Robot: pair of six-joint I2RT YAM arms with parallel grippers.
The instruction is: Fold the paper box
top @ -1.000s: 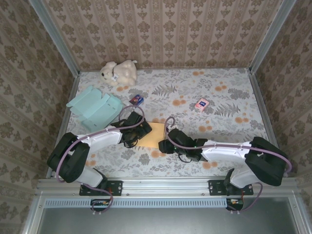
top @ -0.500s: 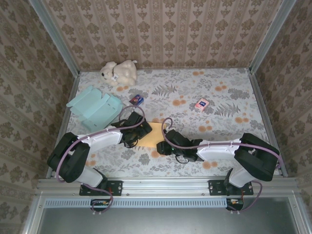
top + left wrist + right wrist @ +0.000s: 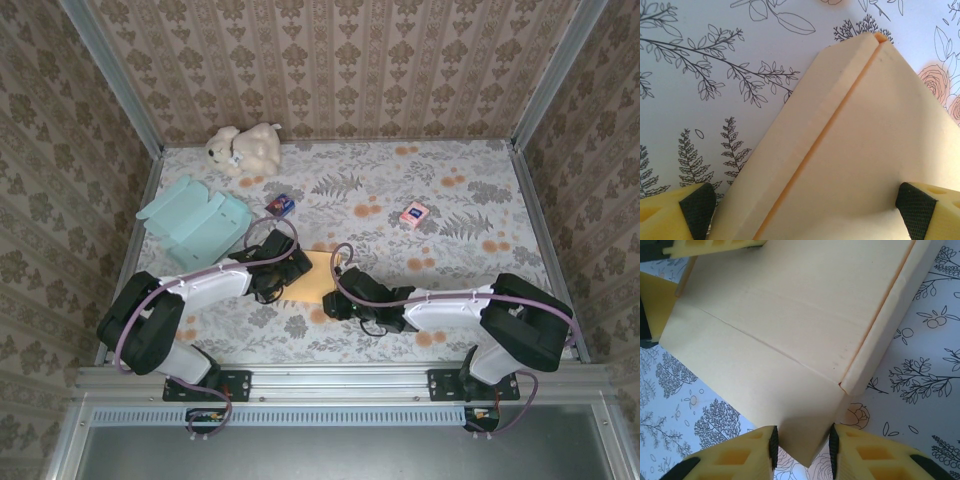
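Lying flat on the floral-print table (image 3: 450, 200) between both arms: smooth cream paper box (image 3: 315, 277), creased lengthwise. Pinched at one pointed corner by right gripper (image 3: 802, 441). Straddled by wide-spread left gripper (image 3: 807, 205).

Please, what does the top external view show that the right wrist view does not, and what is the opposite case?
Top external view: the wide table with a teddy bear, a teal carton, a blue packet and a pink packet, and both arms bent toward the middle.
Right wrist view: a crease line across the panel, a side flap, and the right jaws standing on either side of the near corner; whether they pinch it is unclear.
Both: the cream paper box lying on the table.
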